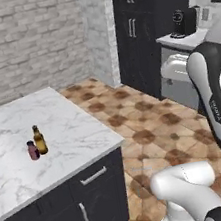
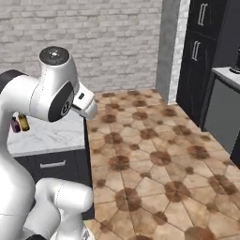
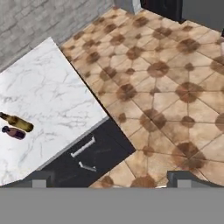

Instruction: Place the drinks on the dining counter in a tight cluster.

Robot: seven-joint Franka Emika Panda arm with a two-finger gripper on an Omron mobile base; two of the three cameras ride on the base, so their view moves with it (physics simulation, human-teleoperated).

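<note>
White marble desk carried brown glass bottle just beside maroon bottle, apparently already paired for clustering; end effector open, empty, hanging over the floor off the desk's corner.

One brown glass bottle, one maroon container, one marble dining counter, one coffee machine.
</note>
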